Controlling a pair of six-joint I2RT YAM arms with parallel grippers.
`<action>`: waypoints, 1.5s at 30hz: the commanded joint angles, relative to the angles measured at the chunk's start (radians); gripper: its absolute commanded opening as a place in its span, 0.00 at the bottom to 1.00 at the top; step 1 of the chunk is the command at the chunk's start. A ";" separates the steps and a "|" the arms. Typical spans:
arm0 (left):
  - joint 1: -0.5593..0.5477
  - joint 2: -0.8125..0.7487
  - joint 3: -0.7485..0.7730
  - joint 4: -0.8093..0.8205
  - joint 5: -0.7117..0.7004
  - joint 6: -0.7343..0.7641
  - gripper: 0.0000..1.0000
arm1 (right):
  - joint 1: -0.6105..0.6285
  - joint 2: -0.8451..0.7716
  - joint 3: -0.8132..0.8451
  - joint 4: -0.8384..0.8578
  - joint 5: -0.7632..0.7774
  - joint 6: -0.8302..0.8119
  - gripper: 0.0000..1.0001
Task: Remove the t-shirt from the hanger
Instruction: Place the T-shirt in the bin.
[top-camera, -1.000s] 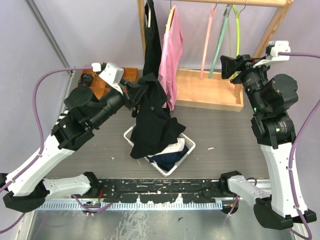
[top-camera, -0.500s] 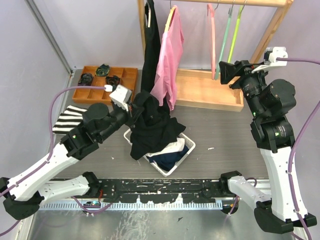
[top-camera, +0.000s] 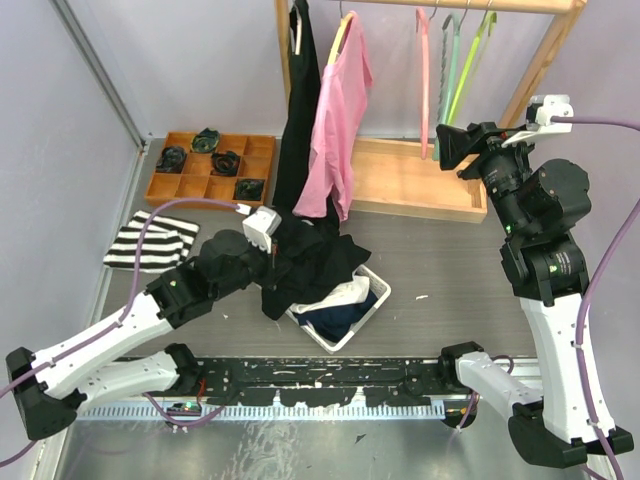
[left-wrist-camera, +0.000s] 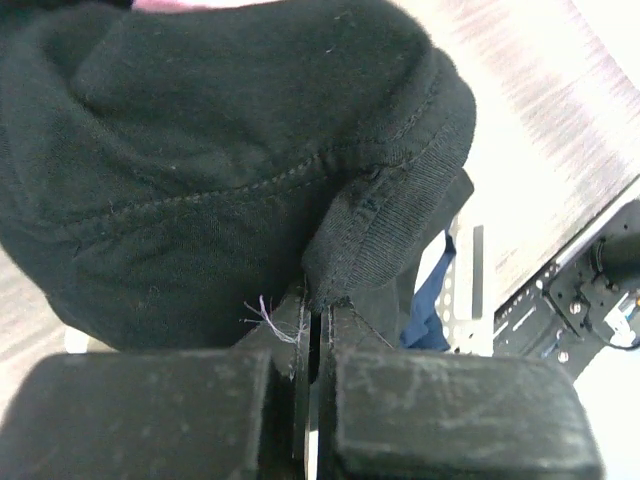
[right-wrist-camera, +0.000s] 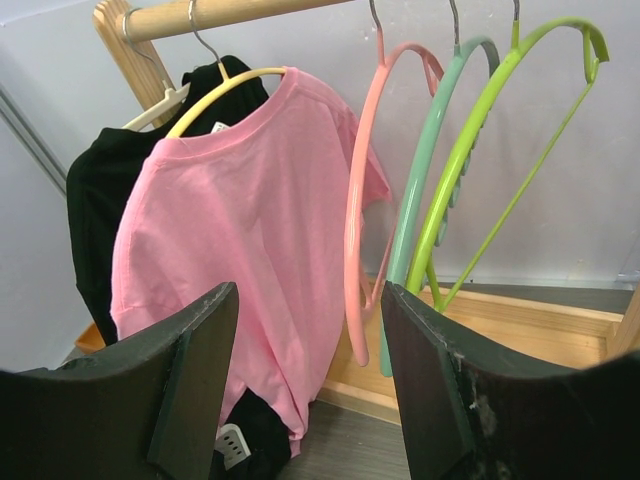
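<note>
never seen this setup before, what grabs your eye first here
The black t-shirt bunched over a white basket at centre, pinched in the shut left gripper. Behind it, a pink t-shirt hangs on the wooden rack beside three empty hangers, which the open right gripper faces.

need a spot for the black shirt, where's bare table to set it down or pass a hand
Best patch: bare table between the white basket, the wooden rack base and the right arm. A narrower strip lies in front of the striped cloth, beside the left arm. Crowded: the basket, full and draped with the black t-shirt, and the orange tray.
</note>
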 joint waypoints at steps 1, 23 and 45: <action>-0.017 0.017 -0.067 0.030 0.050 -0.069 0.00 | -0.001 -0.012 0.004 0.046 -0.011 0.012 0.65; -0.018 0.424 -0.157 0.227 0.246 -0.187 0.00 | 0.003 0.072 0.071 0.094 -0.191 0.082 0.64; -0.031 0.203 -0.108 0.004 0.162 -0.167 0.52 | 0.433 0.503 0.448 0.061 0.218 -0.064 0.64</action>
